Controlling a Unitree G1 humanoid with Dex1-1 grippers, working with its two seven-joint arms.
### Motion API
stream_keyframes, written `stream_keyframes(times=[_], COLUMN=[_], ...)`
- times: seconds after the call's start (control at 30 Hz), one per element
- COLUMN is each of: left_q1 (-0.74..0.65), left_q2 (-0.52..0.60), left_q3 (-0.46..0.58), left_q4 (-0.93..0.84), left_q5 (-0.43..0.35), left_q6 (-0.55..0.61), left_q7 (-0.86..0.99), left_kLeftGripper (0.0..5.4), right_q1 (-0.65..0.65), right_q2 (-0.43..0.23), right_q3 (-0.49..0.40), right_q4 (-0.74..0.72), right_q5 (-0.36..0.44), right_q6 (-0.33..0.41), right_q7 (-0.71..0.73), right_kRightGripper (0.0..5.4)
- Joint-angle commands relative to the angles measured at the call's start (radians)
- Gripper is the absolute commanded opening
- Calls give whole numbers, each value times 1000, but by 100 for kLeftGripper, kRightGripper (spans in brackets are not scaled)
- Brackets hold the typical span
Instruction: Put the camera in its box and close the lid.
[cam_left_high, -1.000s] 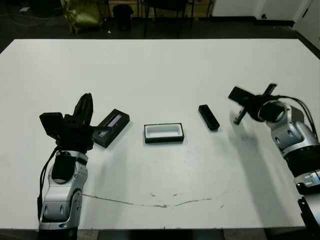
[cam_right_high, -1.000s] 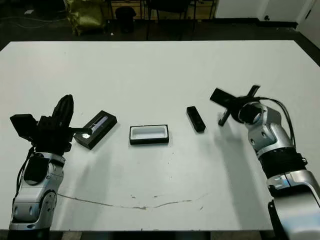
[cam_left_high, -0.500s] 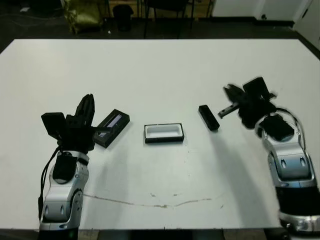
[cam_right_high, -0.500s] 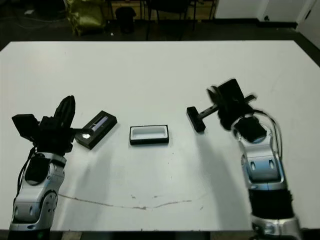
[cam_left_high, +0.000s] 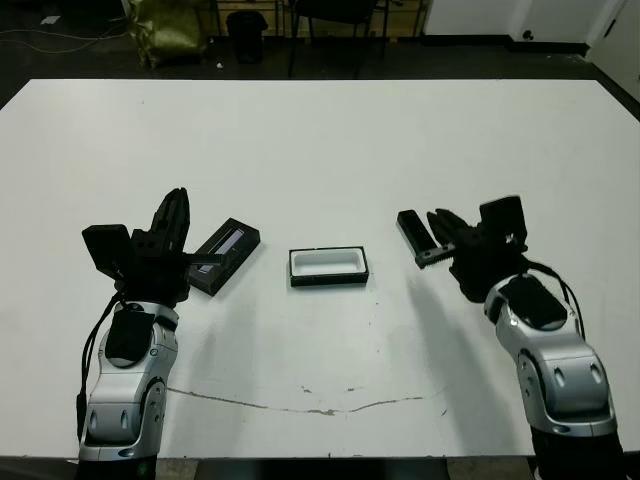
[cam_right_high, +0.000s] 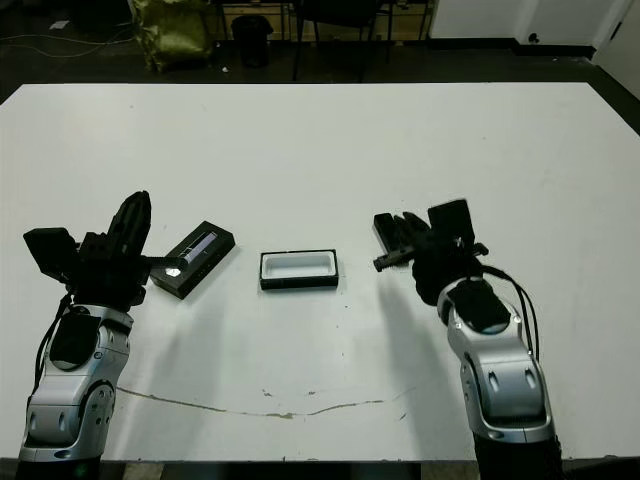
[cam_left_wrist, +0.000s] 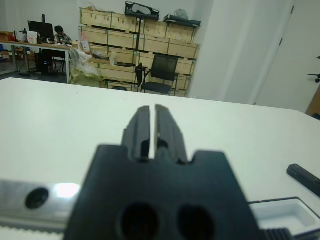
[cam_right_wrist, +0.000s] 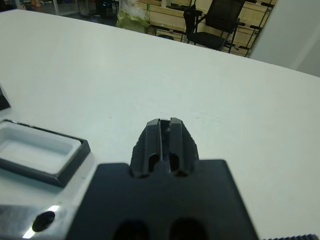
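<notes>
The camera (cam_left_high: 409, 226) is a slim black bar lying on the white table right of centre. My right gripper (cam_left_high: 438, 222) hovers just beside its right edge, partly overlapping it, and its fingers (cam_right_wrist: 165, 138) are pressed together with nothing between them. The box (cam_left_high: 328, 266), a black tray with white lining, sits open at the middle and shows again in the right wrist view as the box (cam_right_wrist: 36, 150). Left of it lies the lid (cam_left_high: 224, 254), black with a pale stripe. My left gripper (cam_left_high: 172, 212) stands shut just left of the lid, its fingers (cam_left_wrist: 141, 127) holding nothing.
A thin brown crack line (cam_left_high: 310, 405) crosses the table near its front edge. Beyond the far edge stand a chair (cam_left_wrist: 162, 72), stacked wooden crates (cam_left_wrist: 115, 47) and a yellow bag (cam_left_high: 165, 25). A person sits at a distant desk (cam_left_wrist: 60, 35).
My right arm has swung in from the far right, turned and come close to the camera's right side. The left arm, lid, box and camera have stayed put.
</notes>
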Motion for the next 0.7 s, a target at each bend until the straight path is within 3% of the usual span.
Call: stream_keyframes(times=[0.03,0.2,0.37,0.47,0.7], left_q1=[16,16,17,17,15], left_q2=[4,7,5,5,5], left_q3=[4,2,1,3,5], left_q4=[8,11,7,11,20], left_q5=[-8,4,8,3,-1], left_q6=[18,12,18,14,11], left_q7=[-5,-2,4,-2,-8], left_kLeftGripper=[2,2,0,0,0], right_q1=[20,24,2,-8,-22], right_q2=[-6,-1,-31,-44,-90], right_q3=[8,1,27,31,80], right_q4=[14,33,19,7,-7], right_q5=[-26,-7,-4,20,10], right_q6=[18,6,75,101,85], right_q7=[-34,-33,0,38,87], right_kRightGripper=[0,0,9,55,212])
